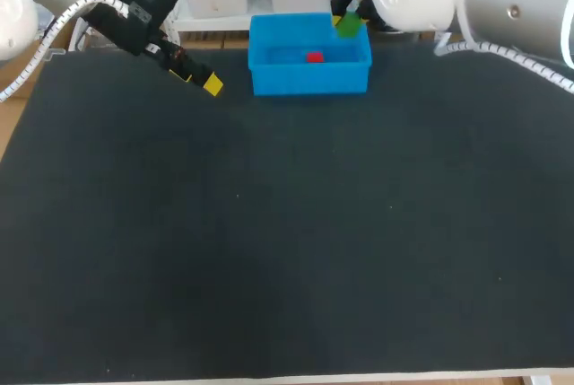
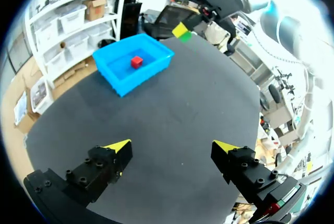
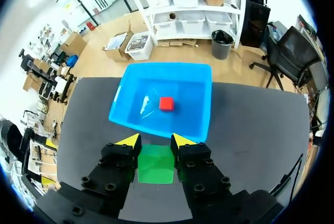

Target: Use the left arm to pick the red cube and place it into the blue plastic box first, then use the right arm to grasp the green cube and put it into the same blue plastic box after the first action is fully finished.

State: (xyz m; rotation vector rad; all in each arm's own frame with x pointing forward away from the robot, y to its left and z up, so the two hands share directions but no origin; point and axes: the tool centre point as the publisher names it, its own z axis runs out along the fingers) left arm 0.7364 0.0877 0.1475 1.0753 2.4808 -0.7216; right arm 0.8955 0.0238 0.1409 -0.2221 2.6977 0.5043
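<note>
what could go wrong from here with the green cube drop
The green cube in the right gripper sits by the rim of the blue box, not clearly over its inside; released now, it might strike the rim or land on the table. Lowering here, the fingers might clip the wall and shove the box, red cube included.

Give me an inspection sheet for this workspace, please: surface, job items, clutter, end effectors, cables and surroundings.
Surface: black mat covers the table.
Job's things: red cube lies inside the blue plastic box; green cube is held at the box's rim, not yet in it.
Clutter: nothing seen.
End effectors: left end effector open and empty, off to the box's side; right end effector shut on the green cube.
Cables: white coiled cable along each arm; neither touches the job's things.
Surroundings: nothing seen reaching over the table.
</note>
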